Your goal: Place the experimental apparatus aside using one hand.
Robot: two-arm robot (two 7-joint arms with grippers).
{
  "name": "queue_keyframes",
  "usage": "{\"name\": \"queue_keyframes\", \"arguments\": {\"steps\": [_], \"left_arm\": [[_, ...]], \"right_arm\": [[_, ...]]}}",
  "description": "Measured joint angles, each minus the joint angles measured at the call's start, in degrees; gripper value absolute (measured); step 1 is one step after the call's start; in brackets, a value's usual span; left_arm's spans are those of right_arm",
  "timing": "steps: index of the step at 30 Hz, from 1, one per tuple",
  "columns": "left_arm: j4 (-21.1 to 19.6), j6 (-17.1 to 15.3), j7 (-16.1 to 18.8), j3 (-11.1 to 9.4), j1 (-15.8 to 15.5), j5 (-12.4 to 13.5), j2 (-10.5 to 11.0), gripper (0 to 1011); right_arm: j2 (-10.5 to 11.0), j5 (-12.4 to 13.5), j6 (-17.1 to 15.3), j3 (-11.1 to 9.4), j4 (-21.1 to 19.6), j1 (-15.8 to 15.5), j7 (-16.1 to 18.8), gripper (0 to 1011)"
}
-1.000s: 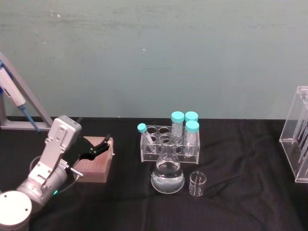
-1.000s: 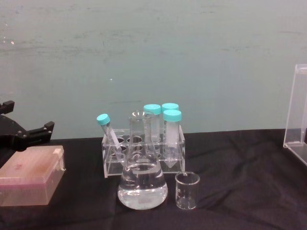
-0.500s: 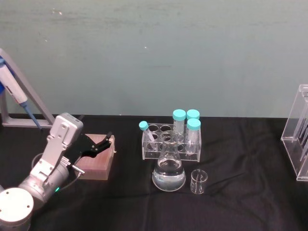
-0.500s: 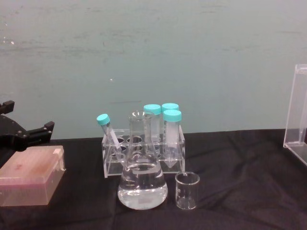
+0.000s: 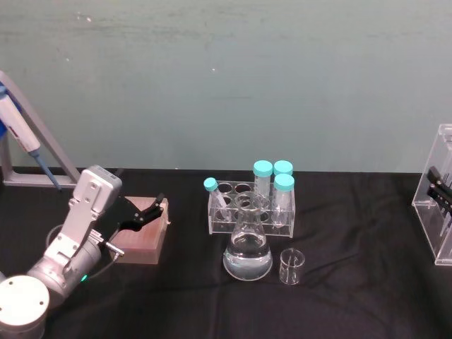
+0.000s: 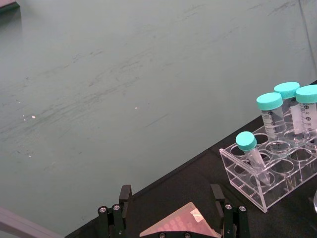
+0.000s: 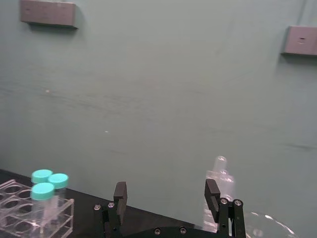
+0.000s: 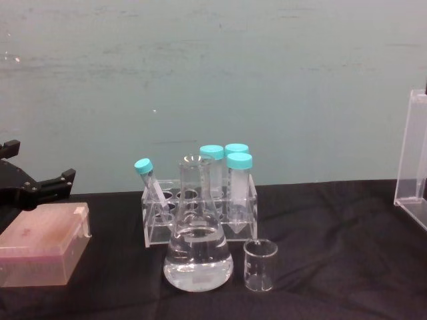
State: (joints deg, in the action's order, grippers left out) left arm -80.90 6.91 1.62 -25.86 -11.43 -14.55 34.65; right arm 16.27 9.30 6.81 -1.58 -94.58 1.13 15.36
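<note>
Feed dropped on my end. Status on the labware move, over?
Left gripper open above pink box. Right gripper open by acrylic stand, far right. Flask, beaker untouched mid-table. Tube rack behind flask, not blocking.

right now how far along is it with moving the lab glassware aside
Done: nothing looks set aside; the conical flask and small beaker stand in front of the tube rack. In hand: the right gripper is open at the acrylic pipette stand at the far right, gripping nothing. To do: stand, flask and beaker. The left gripper hangs open over the pink box.
</note>
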Motion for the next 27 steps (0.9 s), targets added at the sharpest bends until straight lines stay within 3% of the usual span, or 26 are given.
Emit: {"name": "queue_keyframes", "arguments": {"steps": [10, 27], "left_arm": [[0.0, 0.0, 0.0, 0.0, 0.0, 0.0, 0.0, 1000], [0.0, 0.0, 0.0, 0.0, 0.0, 0.0, 0.0, 1000]], "right_arm": [[2.9, 2.0, 0.3, 3.6, 1.9, 2.2, 4.8, 1000], [7.2, 5.7, -0.5, 10.1, 9.8, 8.6, 12.9, 1000]]}}
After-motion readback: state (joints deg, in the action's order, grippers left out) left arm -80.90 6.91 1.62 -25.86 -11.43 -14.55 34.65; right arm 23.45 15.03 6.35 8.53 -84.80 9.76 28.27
